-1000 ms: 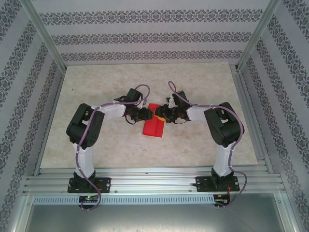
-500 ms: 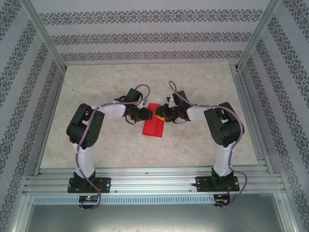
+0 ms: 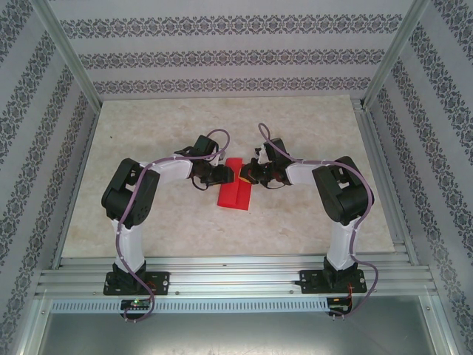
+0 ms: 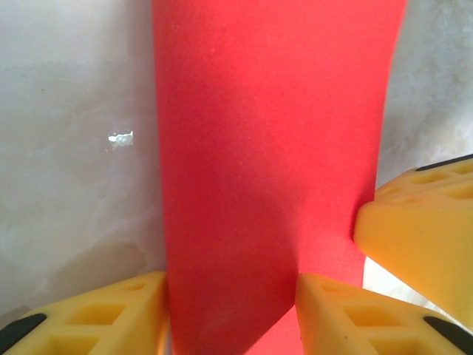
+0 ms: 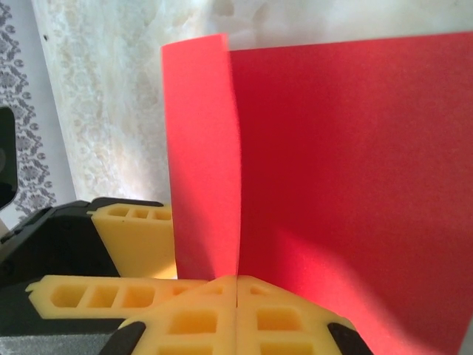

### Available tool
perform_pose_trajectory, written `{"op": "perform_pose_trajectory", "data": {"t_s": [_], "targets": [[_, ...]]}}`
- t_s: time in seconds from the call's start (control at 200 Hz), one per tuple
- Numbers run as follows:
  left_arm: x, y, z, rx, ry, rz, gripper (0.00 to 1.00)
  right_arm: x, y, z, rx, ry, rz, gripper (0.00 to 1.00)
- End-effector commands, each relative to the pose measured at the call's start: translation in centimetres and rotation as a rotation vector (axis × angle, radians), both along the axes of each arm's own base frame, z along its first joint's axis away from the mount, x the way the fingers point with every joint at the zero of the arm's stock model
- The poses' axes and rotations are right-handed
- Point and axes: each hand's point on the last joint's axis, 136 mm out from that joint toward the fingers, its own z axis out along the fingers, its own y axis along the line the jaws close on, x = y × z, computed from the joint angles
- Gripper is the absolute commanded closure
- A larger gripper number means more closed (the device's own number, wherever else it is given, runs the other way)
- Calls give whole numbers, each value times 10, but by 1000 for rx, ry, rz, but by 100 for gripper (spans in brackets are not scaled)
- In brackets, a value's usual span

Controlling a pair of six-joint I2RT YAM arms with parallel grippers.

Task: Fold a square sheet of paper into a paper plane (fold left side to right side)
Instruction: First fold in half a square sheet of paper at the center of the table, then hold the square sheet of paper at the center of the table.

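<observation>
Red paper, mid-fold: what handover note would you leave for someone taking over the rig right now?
Right gripper: shut, pinching an edge of the red paper, with one flap raised.
Left gripper: open, fingers straddling the paper.
The paper lies on the table between both arms.
Done: sheet folded into a narrower shape.
Left: probably lay the raised flap over, crease it and finish the plane.
</observation>
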Motion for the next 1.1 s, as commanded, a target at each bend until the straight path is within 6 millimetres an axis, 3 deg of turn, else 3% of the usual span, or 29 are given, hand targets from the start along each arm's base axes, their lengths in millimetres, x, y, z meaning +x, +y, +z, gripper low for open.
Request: {"op": "perform_pose_trajectory", "data": {"t_s": [0.0,0.18,0.285,0.525,1.094], "targets": [[-2,-12,34,-62,-78,-32,47,-3,2,2,-4,-18,20,100],[-1,1,75,-95,-156,-11,37,-7,-11,3,-87,-29,46,100],[-3,11,84,-101,-166,11,35,-8,-17,5,-102,-33,47,100],[-8,12,62,-86,-106,22,37,-9,-25,3,-133,-28,55,100],[-8,-16,20,-71,-25,-22,40,-3,-44,-5,-235,-17,55,100]]}}
